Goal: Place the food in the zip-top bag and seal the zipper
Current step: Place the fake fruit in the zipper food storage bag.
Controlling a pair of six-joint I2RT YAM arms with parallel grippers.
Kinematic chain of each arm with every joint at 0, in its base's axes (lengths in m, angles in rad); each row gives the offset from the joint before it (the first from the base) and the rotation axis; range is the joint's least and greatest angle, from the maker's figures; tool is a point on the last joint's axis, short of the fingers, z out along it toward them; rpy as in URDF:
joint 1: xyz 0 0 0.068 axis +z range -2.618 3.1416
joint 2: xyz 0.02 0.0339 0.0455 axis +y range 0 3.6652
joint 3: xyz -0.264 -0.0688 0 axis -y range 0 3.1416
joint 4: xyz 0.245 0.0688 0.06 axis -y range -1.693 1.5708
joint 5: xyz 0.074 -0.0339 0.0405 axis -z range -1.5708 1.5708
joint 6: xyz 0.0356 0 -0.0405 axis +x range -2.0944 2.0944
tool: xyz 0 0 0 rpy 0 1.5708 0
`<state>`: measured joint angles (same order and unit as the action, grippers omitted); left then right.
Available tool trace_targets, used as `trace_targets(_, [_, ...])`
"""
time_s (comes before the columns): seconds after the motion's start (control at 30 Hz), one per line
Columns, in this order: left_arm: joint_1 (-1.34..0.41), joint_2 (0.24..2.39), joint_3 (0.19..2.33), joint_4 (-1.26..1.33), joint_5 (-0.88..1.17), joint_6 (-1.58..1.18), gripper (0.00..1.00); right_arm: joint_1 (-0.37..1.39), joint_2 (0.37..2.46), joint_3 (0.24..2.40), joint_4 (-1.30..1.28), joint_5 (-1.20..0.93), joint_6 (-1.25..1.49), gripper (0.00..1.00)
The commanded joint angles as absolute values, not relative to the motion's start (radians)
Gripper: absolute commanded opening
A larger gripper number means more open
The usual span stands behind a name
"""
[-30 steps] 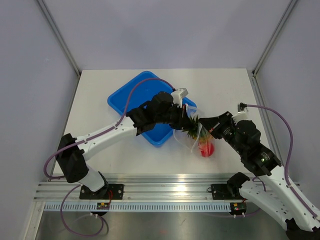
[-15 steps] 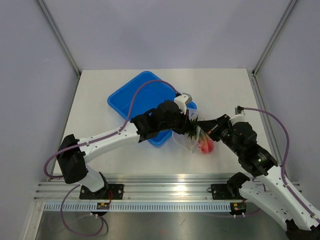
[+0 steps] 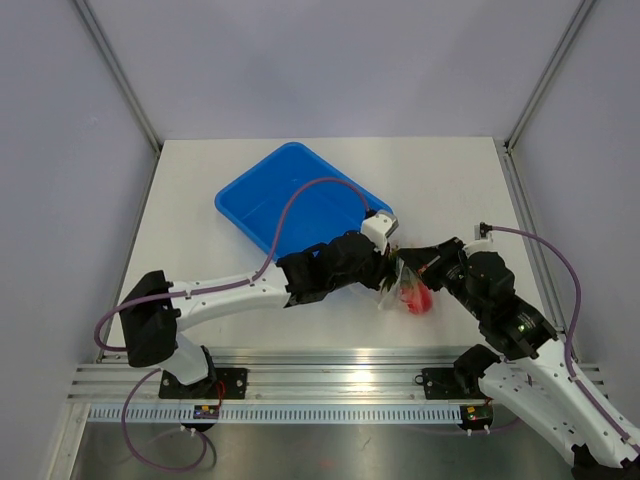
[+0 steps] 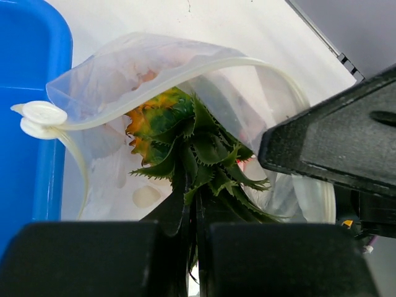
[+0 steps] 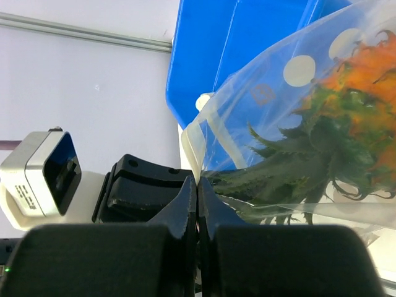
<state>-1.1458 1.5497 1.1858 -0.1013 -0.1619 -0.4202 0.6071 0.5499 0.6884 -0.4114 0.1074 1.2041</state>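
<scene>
Left end effector [image 4: 197,218] nearer; one bag [image 4: 117,68], one pineapple [image 4: 156,120], one red fruit [image 3: 420,299]

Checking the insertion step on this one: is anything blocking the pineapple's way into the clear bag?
Nothing visible does. The bag gapes open at its mouth and the pineapple has its orange body already inside; the crown, pinched in the left gripper, is inside the mouth too. The right gripper pinches the bag's rim, off to the side.
</scene>
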Motion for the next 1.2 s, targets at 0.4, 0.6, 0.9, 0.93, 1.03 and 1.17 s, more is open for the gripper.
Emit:
trace_targets(0.4, [-1.161,1.522,1.249,-0.201,-0.198,-0.374,0.52,0.614,0.508,0.701,-0.383,0.127,1.241,0.0])
trace_targets(0.6, [-1.16,1.488,1.322,-0.33,-0.155,-0.354,0.71,0.612,0.492,0.715,-0.406,0.143,1.236,0.0])
trace_targets(0.9, [-1.161,1.416,1.367,-0.406,-0.106,-0.354,0.99,0.612,0.486,0.73,-0.425,0.155,1.224,0.0])
trace_targets(0.93, [-1.16,1.408,1.367,-0.411,-0.107,-0.356,0.99,0.612,0.485,0.733,-0.425,0.156,1.221,0.0])
trace_targets(1.03, [-1.16,1.362,1.344,-0.411,-0.123,-0.365,0.79,0.612,0.485,0.752,-0.439,0.158,1.2,0.0])
trace_targets(1.17, [-1.155,1.31,1.296,-0.405,-0.14,-0.38,0.63,0.612,0.485,0.788,-0.475,0.16,1.166,0.0])
